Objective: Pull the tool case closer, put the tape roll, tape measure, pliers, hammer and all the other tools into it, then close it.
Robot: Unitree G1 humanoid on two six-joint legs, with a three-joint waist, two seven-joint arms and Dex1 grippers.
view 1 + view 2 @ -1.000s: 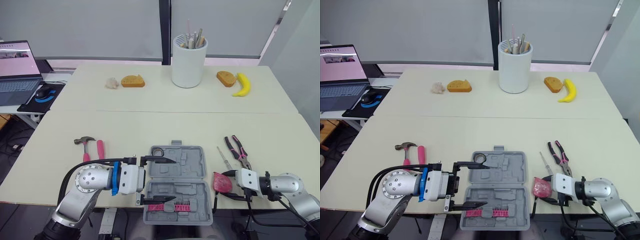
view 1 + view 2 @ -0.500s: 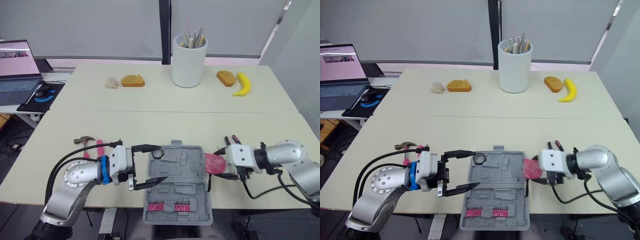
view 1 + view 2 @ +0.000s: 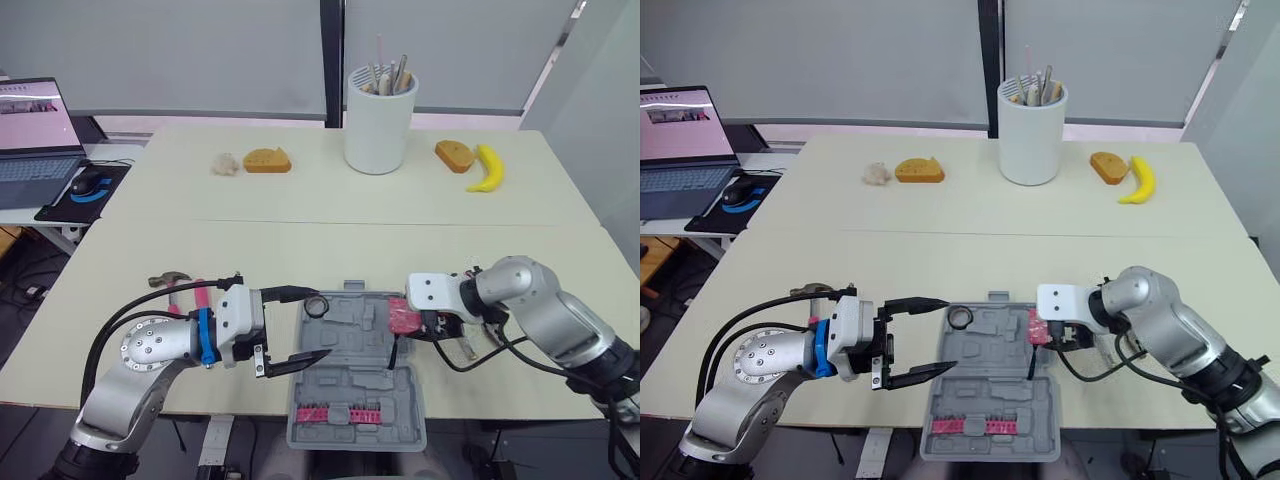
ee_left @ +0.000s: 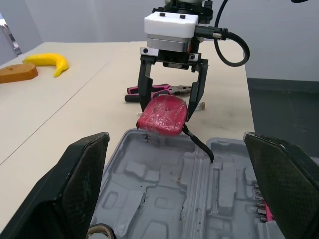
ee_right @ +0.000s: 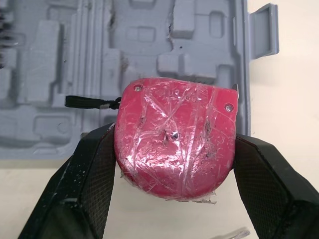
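Cream tabletop stretches out in front of us, and near its front edge lies the grey moulded-plastic tool case, open flat with both halves facing up. We see a row of pink bits clipped into the near half and a small dark tape roll in the far left corner of the far half.

The right gripper reaches in from the right. Its two black fingers are clamped on either side of the rounded pink-red tape measure, which is wrapped in crinkled clear film. We find the tape measure over the right-hand rim of the case's far half; whether it touches the rim we cannot tell. Its thin black strap trails down into the case.

The left gripper hovers at the case's left side with its fingers spread wide apart, holding nothing, one finger just beside the tape roll.

Behind the left arm we make out the pink-handled steel hammer on the table. The pink-and-black pliers lie on the table to the right of the case, past the right gripper.

Farther back we see a tall white cylindrical holder, a yellow banana and an open laptop.
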